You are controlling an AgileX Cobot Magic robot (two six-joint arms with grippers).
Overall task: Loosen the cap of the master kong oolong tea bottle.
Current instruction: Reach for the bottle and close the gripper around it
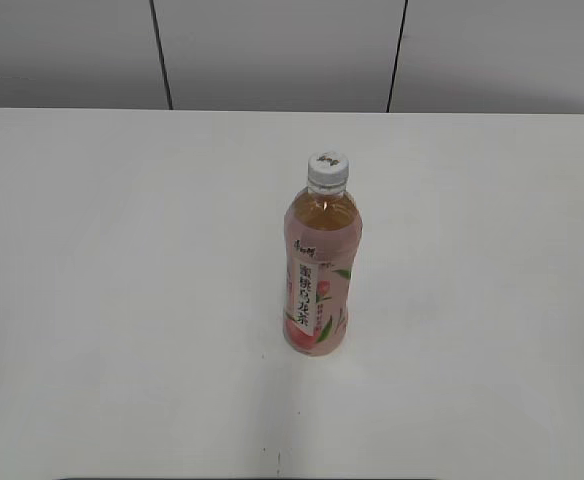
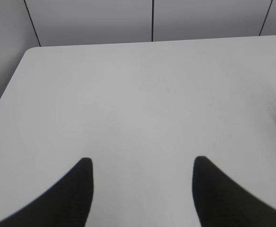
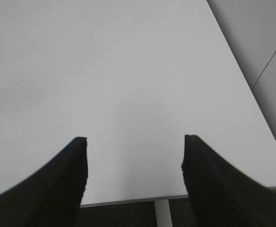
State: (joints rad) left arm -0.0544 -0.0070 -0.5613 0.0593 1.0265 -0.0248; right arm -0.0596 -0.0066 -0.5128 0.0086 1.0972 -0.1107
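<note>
The master kong oolong tea bottle (image 1: 320, 275) stands upright near the middle of the white table (image 1: 122, 300) in the exterior view, amber tea inside and a pink label with black characters. Its white ribbed cap (image 1: 328, 169) sits on top. Neither gripper shows in the exterior view. My left gripper (image 2: 142, 163) is open and empty over bare table in the left wrist view. My right gripper (image 3: 134, 142) is open and empty above the table's front edge in the right wrist view. The bottle is out of both wrist views.
A grey panelled wall (image 1: 272, 50) runs behind the table. The left wrist view shows the table's far left corner (image 2: 31, 49). The right wrist view shows the table's right edge (image 3: 251, 94) and a white leg (image 3: 162, 213) below.
</note>
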